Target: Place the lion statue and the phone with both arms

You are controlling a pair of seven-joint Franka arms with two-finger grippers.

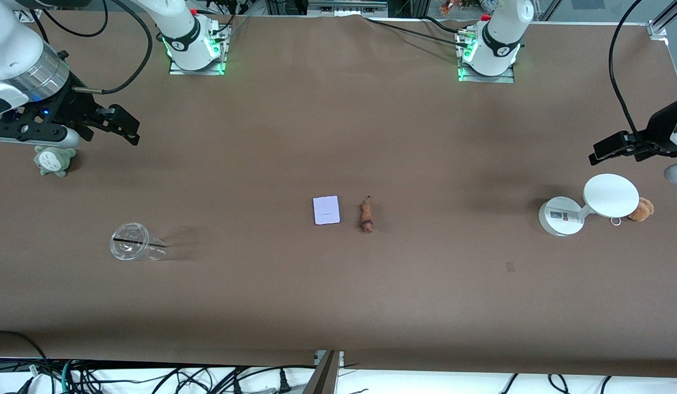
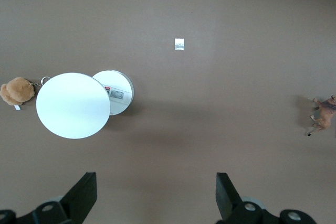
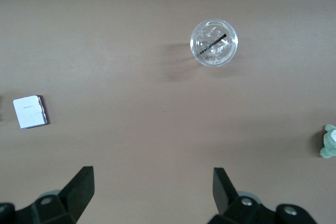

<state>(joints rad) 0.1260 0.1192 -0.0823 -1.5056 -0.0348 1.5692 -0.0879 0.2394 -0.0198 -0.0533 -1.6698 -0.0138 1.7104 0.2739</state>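
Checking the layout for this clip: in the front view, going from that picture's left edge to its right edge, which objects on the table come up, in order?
Grey-green plush → clear plastic cup → phone → lion statue → white stand → brown fuzzy plush.

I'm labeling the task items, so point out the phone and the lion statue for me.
phone (image 1: 326,210): front view, middle of its pale face.
lion statue (image 1: 366,216): front view, middle of its orange-brown body.

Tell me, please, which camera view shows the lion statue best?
The front view: the lion statue lies whole at mid-table, beside the phone. The left wrist view catches it only at the picture's edge, seen from the side with legs visible. The right wrist view does not show it.
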